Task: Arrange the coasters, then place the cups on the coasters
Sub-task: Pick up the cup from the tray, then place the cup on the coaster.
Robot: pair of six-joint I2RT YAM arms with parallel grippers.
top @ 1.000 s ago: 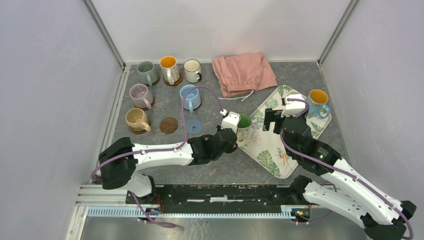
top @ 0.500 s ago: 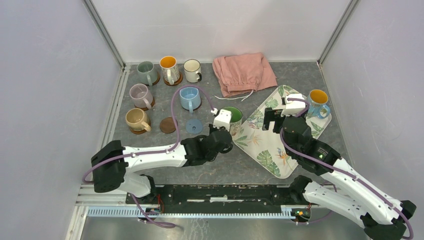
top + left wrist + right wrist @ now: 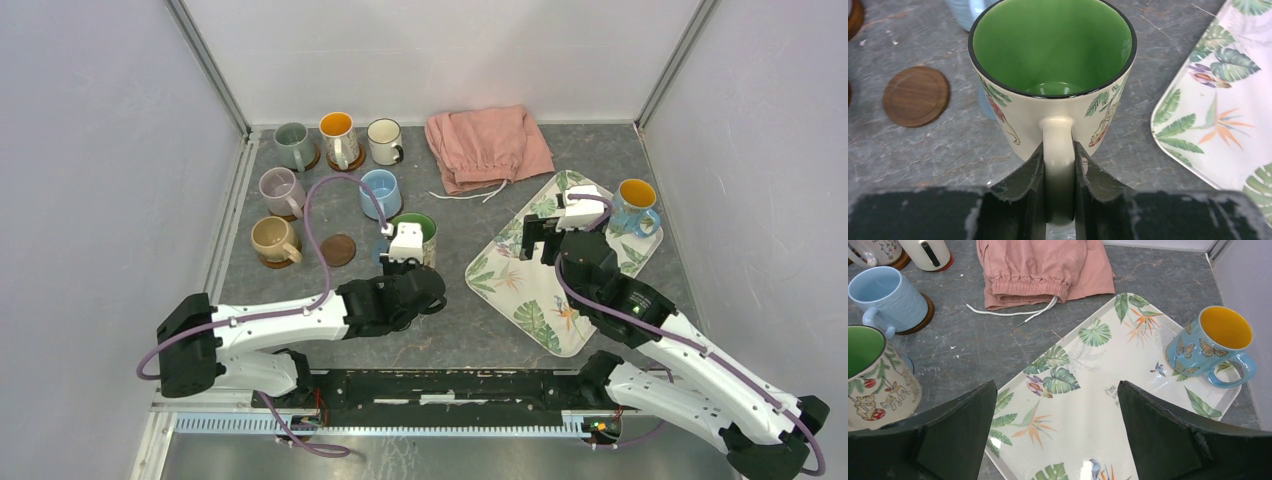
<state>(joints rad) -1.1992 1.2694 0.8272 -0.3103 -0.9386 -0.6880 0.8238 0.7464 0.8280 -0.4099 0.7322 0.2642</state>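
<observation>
My left gripper [image 3: 404,262] [image 3: 1058,150] is shut on the handle of a cream cup with a green inside [image 3: 418,230] [image 3: 1050,50], held upright. Below it, only a sliver of the blue coaster [image 3: 381,254] [image 3: 986,104] shows at the cup's left side. A bare brown coaster [image 3: 338,250] [image 3: 915,96] lies just left of it. My right gripper [image 3: 537,238] [image 3: 1057,385] hangs open over the leaf-patterned tray [image 3: 540,300], nothing between its fingers. A blue butterfly cup with an orange inside [image 3: 636,205] [image 3: 1210,345] stands at the tray's far right corner.
Several cups stand on brown coasters at the back left: grey-green [image 3: 292,143], orange-inside [image 3: 338,137], cream [image 3: 384,140], lilac [image 3: 280,188], beige [image 3: 272,238], light blue [image 3: 380,192]. A pink cloth [image 3: 487,145] lies at the back, beyond the tray.
My left gripper has carried the green-inside cup leftward from the tray's edge to over the blue coaster. The right arm has hardly moved.
</observation>
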